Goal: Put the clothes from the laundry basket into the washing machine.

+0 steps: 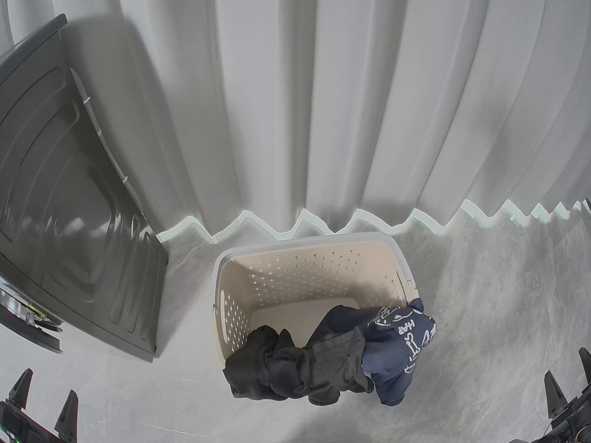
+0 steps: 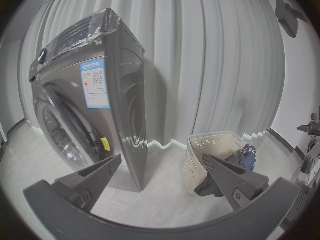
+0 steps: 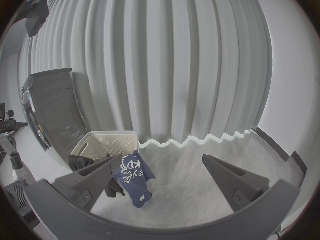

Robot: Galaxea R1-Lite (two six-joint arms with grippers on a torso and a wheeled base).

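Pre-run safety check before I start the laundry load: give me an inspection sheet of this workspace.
Surface: grey stone-look floor.
Job's things: laundry basket upright on the floor; dark garment and navy printed garment draped over its near rim; washing machine stands apart, to the robot's left of the basket.
Clutter: nothing seen.
Grippers: left gripper and right gripper both open and empty, low and short of the basket.
Cables: nothing seen.
Surroundings: white pleated curtain behind basket and machine.
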